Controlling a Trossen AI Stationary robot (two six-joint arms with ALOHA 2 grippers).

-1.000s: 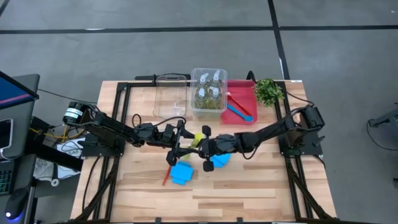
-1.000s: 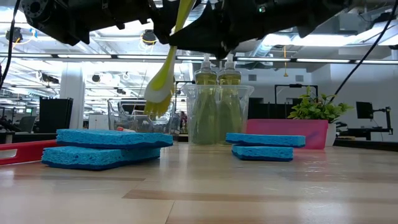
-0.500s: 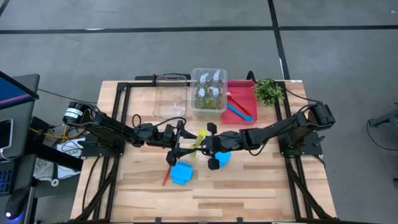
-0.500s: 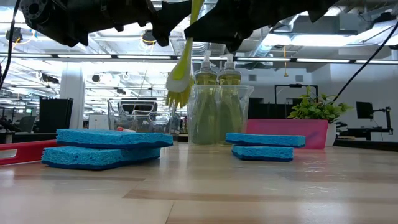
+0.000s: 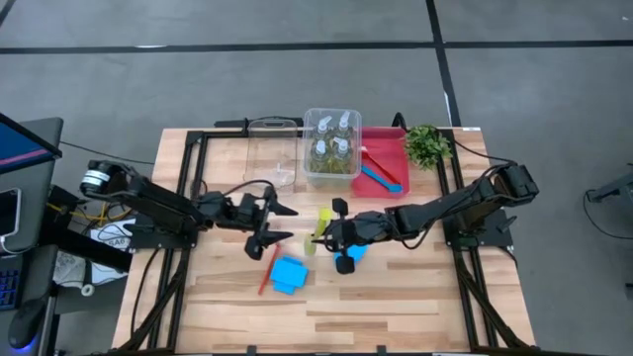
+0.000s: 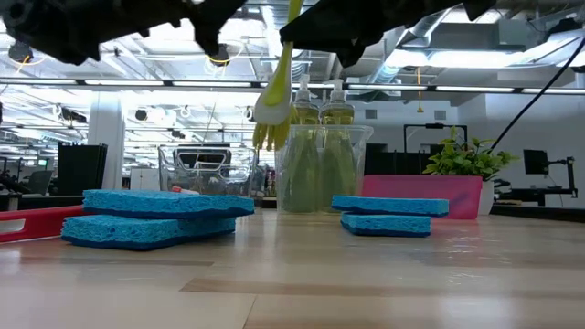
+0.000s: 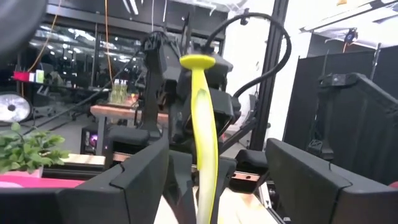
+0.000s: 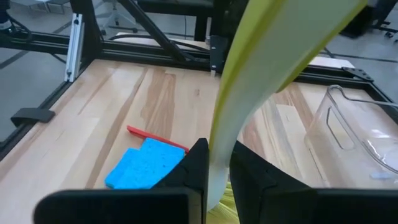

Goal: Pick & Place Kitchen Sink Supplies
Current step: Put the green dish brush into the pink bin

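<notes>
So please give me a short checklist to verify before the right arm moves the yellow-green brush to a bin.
1. Right gripper shut on the yellow-green brush: ok.
2. Left gripper open and apart from the brush: ok.
3. Brush lifted off the table, bristles hanging above the wood in the low view: ok.
4. Red bin has free space beside the blue brush: ok.
5. How firm the grip on the handle is: cannot tell.

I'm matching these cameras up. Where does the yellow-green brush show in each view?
High: yellow-green brush at table centre, in the right tool.
Low: upper middle, hanging bristles-down.
Left wrist: centre.
Right wrist: centre diagonal.
Shared landmark: blue sponges.
</notes>
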